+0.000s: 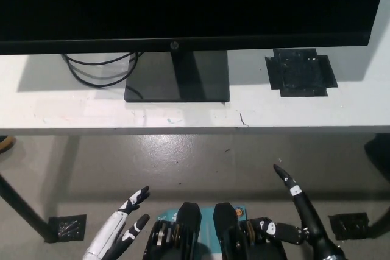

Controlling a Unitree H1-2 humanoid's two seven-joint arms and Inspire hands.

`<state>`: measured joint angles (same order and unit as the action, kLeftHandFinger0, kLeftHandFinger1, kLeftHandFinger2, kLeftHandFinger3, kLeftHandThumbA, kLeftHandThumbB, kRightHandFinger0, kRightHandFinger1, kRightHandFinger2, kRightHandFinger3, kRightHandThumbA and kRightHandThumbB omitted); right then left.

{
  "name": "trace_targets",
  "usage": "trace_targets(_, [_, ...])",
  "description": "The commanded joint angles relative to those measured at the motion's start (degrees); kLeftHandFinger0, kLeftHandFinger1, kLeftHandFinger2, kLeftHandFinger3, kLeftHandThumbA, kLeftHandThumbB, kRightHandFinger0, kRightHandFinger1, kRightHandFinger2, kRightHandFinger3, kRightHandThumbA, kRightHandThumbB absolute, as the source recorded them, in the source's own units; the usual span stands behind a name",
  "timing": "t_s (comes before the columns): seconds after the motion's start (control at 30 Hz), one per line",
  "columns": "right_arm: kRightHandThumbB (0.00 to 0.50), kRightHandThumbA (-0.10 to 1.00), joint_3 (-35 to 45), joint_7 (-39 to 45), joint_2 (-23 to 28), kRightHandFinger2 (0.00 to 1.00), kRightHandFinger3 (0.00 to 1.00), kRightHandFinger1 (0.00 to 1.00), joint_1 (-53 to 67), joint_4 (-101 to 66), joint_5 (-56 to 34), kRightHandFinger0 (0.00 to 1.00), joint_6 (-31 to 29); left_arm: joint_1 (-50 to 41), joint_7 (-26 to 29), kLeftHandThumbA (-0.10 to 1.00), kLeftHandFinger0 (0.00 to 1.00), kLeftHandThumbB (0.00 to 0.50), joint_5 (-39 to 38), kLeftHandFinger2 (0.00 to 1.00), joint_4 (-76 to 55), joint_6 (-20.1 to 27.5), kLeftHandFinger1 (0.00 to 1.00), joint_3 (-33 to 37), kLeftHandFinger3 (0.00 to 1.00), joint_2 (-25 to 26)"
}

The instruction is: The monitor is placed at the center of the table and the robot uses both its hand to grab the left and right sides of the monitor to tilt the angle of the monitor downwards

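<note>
The monitor [183, 4] fills the top of the frame, its dark screen running nearly edge to edge, and stands on a flat black base [177, 77] at the upper middle of the white desk [183, 117]. Black cables [97, 71] loop on the desk just left of the base. A square black patch [300, 72], perhaps tape, lies on the desk at the upper right. Both hands hang low over the grey floor [183, 162], well apart from the monitor. The white left hand [119, 229] is at the lower left, fingers apart and holding nothing. The black right hand [298, 217] is at the lower right, fingers spread, one pointing upward, also empty.
</note>
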<state>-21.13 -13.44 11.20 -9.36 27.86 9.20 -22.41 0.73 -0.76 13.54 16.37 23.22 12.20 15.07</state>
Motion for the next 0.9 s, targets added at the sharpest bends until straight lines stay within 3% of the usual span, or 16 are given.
trace_targets(0.0, [0.500, 1.00, -1.29, -3.52, 1.85, 1.00, 1.00, 1.00, 1.09, -5.81, 0.21, 1.00, -4.52, -0.50, -2.10, 1.00, 1.00, 0.439, -4.07, 1.00, -3.66, 3.71, 1.00, -0.51, 1.00, 1.51])
trace_targets(0.13, [0.493, 1.00, -1.87, -4.69, 3.72, 1.00, 1.00, 1.00, 3.24, -10.97, 1.17, 1.00, -4.52, -1.77, -1.67, 1.00, 1.00, 0.440, -4.43, 1.00, -7.88, 3.71, 1.00, -0.78, 1.00, 2.52])
trace_targets(0.27, [0.487, 1.00, -3.34, -7.10, 6.10, 1.00, 1.00, 1.00, 5.12, -15.76, 2.33, 1.00, -4.52, -3.57, -0.52, 1.00, 1.00, 0.381, -3.85, 1.00, -14.31, 3.71, 1.00, -1.05, 1.00, 4.34])
trace_targets(0.53, [0.500, 1.00, -1.37, -5.67, 8.55, 1.00, 1.00, 1.00, 8.08, -25.15, 2.87, 1.00, -4.52, -5.81, -4.15, 1.00, 1.00, 0.410, -10.25, 1.00, -23.72, 2.35, 1.00, -4.23, 1.00, 5.78])
trace_targets(0.6, [0.492, 1.00, 0.74, -5.60, 9.78, 1.00, 1.00, 1.00, 8.83, -29.44, 4.38, 1.00, -4.52, -5.27, -3.02, 1.00, 1.00, 0.358, -8.41, 1.00, -26.74, 3.54, 1.00, -6.94, 1.00, 7.06])
trace_targets(0.63, [0.459, 1.00, 2.49, -4.72, 10.35, 1.00, 1.00, 1.00, 8.97, -31.56, 4.14, 1.00, -4.52, -4.94, -2.54, 1.00, 1.00, 0.348, -7.82, 1.00, -28.36, 3.22, 1.00, -8.63, 1.00, 7.71])
trace_targets(0.7, [0.447, 1.00, 4.67, -4.25, 10.44, 1.00, 1.00, 1.00, 8.95, -32.92, 3.89, 1.00, -4.52, -4.93, -2.80, 1.00, 1.00, 0.386, -8.47, 1.00, -30.58, 0.88, 1.00, -10.46, 1.00, 7.92])
trace_targets(0.87, [0.453, 1.00, 9.09, -3.00, 10.65, 1.00, 1.00, 1.00, 8.42, -34.52, 2.94, 1.00, -4.52, -4.51, -2.08, 1.00, 1.00, 0.390, -6.82, 1.00, -32.12, 0.68, 1.00, -15.08, 1.00, 8.47])
